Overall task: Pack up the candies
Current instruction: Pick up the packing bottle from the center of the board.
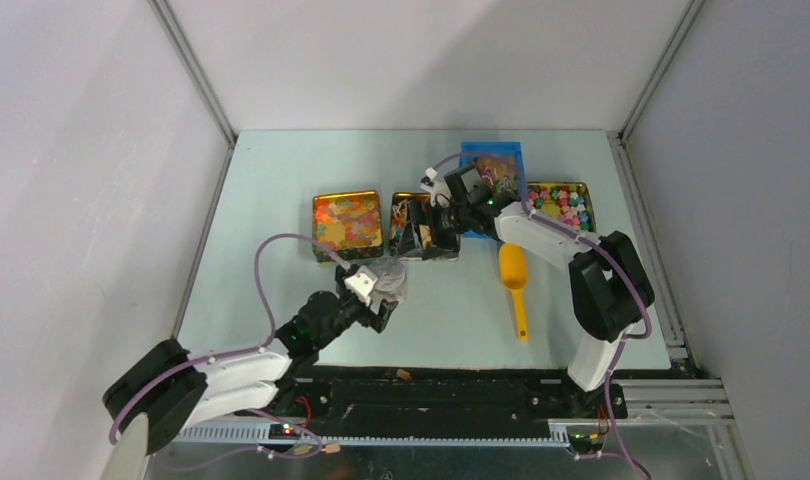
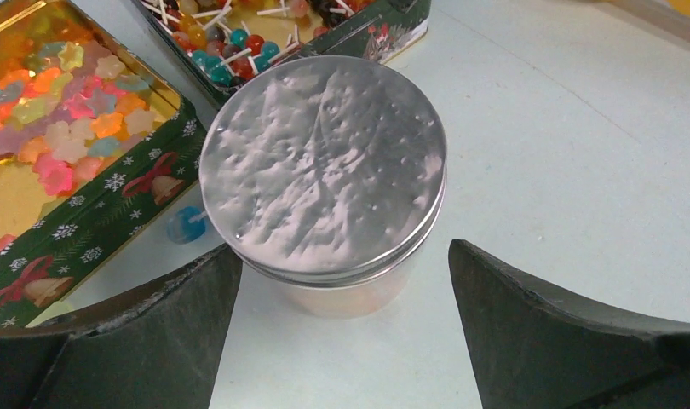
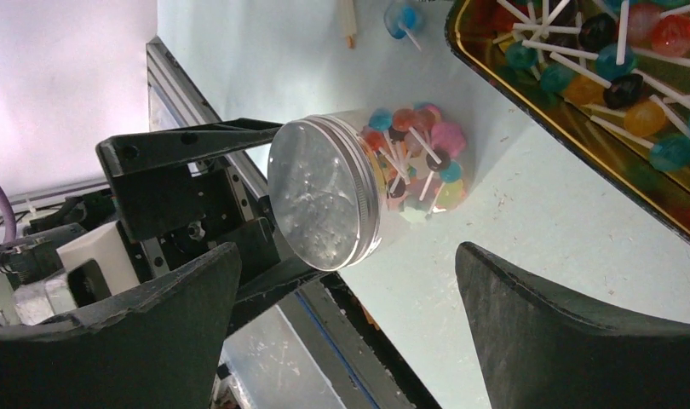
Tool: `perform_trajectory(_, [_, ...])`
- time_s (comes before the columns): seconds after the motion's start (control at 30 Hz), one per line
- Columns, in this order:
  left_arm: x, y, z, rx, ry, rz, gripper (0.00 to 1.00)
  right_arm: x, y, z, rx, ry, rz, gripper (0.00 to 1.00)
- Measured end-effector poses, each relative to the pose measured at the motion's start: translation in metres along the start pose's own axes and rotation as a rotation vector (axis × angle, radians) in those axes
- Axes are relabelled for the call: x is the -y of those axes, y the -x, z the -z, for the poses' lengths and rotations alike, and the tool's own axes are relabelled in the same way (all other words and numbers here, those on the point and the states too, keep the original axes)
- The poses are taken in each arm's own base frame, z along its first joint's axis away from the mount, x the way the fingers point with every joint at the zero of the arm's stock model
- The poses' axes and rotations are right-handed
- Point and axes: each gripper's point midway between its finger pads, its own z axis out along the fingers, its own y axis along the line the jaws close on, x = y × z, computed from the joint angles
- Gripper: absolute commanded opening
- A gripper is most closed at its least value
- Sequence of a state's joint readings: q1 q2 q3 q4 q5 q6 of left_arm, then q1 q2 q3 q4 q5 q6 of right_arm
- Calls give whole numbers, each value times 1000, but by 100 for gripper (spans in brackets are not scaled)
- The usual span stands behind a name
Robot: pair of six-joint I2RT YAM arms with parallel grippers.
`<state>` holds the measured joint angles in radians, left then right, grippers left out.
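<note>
l claw point(image 2: 343, 256) spread wide either side of lidded jar point(image 2: 324, 170), gaps showing; r claw point(image 3: 348, 249) released, empty. jar on bench point(image 2: 580, 170) holds multicolour lollipops point(image 3: 410, 153), white sticks.

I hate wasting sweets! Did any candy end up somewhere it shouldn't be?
Yes. One blue lollipop lies loose on the table, beside the green tin and near the lidded jar, outside every container.

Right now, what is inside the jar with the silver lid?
Through the jar wall: white-stick lollipops and other coloured candies. The lid hides the top; the far side is unseen.
</note>
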<state>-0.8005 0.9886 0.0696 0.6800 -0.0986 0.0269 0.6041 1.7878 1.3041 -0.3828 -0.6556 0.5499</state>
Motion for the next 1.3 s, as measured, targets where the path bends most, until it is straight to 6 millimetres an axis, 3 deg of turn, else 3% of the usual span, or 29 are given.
perform_trajectory(0.4, [7, -17, -27, -100, -25, -8, 98, 9, 5, -12, -4, 23, -30, 98])
perform_trajectory(0.8, [10, -19, -56, -35, -30, -4, 97, 29, 4, -28, -32, 25, -67, 93])
perform_trajectory(1.0, [11, -19, -59, 23, -35, -9, 93, 27, 3, -28, -35, 39, -65, 93])
perform_trajectory(1.13, [11, -16, -60, 49, -34, -23, 99, 24, 4, -29, -36, 48, -69, 91])
perform_trajectory(1.3, [10, -12, -63, 77, -30, -28, 100, 21, 0, -31, -45, 49, -67, 87])
